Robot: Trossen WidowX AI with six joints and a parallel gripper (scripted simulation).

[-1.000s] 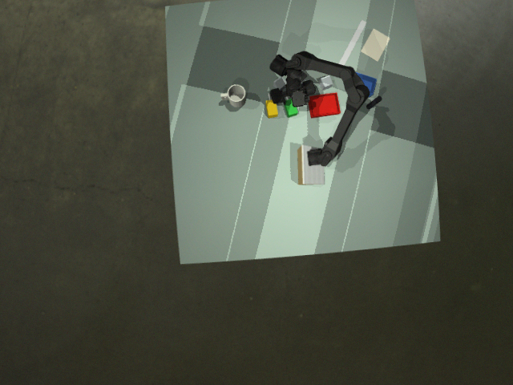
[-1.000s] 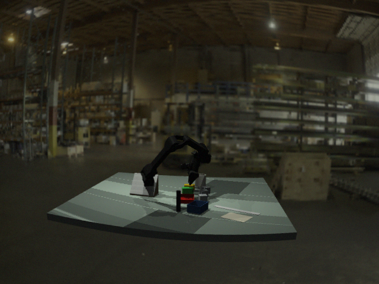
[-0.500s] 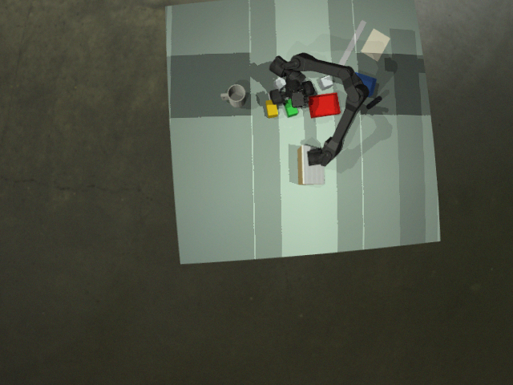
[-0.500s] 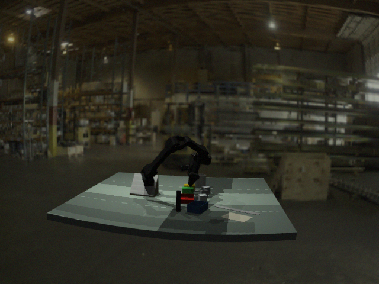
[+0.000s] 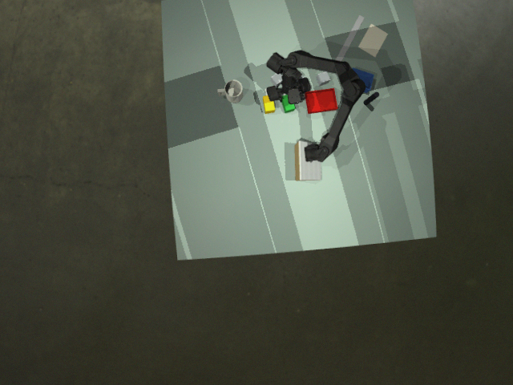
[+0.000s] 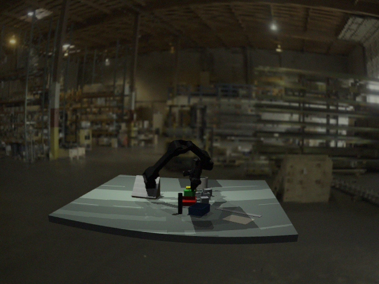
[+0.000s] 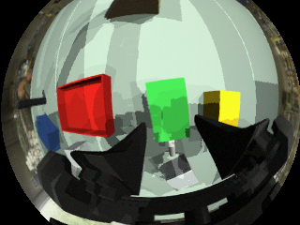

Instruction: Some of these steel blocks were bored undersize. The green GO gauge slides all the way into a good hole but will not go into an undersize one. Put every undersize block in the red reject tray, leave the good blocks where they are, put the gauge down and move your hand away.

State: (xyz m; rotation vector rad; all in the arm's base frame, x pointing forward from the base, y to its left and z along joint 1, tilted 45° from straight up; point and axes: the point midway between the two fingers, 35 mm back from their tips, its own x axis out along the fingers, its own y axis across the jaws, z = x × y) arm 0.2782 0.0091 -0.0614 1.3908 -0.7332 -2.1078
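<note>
Green gauge (image 5: 288, 106) (image 6: 189, 192) (image 7: 168, 108), red tray (image 5: 321, 100) (image 6: 188, 201) (image 7: 86, 108) nearby, grey steel blocks (image 5: 323, 78) (image 6: 204, 199) (image 7: 184, 180)

Tray (image 5: 321, 101) (image 7: 86, 107) beside gauge (image 5: 288, 104) (image 7: 169, 109) (blocks (image 5: 323, 78) (image 7: 180, 173) seemingly behind).
</note>
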